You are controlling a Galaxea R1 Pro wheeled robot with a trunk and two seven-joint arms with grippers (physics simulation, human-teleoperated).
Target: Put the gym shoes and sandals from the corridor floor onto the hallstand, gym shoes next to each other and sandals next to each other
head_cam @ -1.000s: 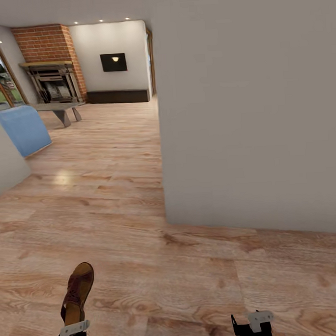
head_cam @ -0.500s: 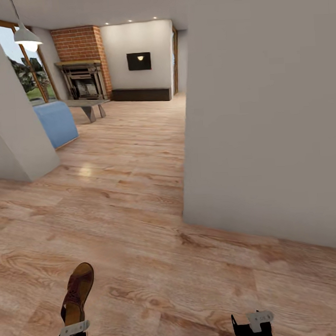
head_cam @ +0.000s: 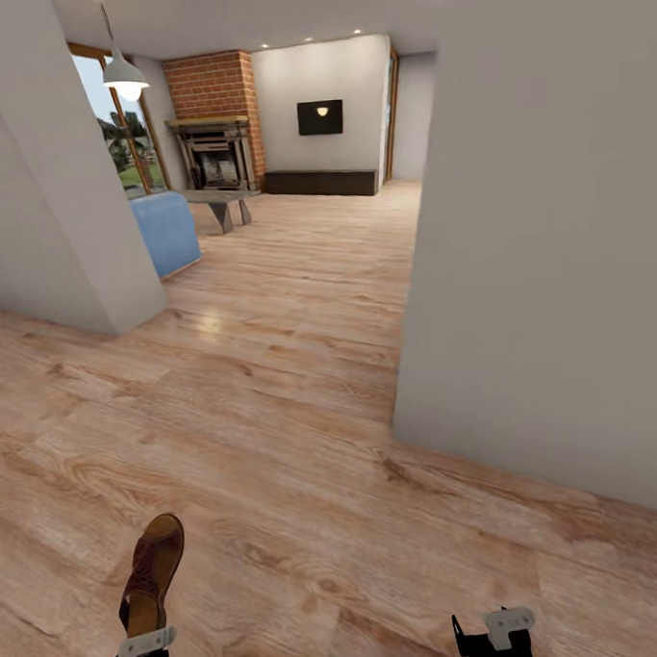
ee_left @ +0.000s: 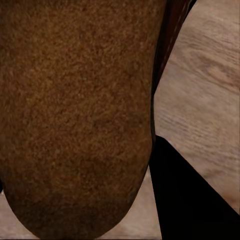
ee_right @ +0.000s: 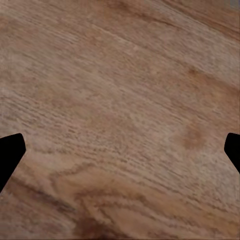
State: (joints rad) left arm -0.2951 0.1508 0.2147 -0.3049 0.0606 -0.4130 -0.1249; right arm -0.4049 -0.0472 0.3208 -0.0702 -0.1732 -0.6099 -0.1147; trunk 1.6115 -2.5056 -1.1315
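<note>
I have 1 sandal (head_cam: pixel 151 571) pinched in my left gripper (head_cam: pixel 143 650), low at the near left of the head view, its toe pointing away from me and its heel end at the fingers. In the left wrist view the brown sole (ee_left: pixel 75 115) crowds right up to the lens, with a dark finger (ee_left: pixel 192 200) beside it and corridor floor (ee_left: pixel 200 85) behind.

My right gripper (head_cam: pixel 494 633) sits at the near right carrying nothing; in its wrist view the 2 dark fingertips (ee_right: pixel 9 152) stand at opposite edges with bare planks between them, so it is spread wide.

Ahead of me is wood-plank floor (head_cam: pixel 274 399), a grey wall (head_cam: pixel 546 259) close on the right, another wall corner (head_cam: pixel 63 227) on the left, and far off a room with a brick fireplace (head_cam: pixel 214 132) and a blue seat (head_cam: pixel 165 231). I see no hallstand, no gym shoes and no 2nd sandal here, so I judge this a carrying leg of the job.

To do it well, I would hold the left arm quiet and keep the grip firm while the base travels, since a long flat sandal held by 1 end could swing or slip. I would give the right wall wide clearance, and slow down once the rack appears.
</note>
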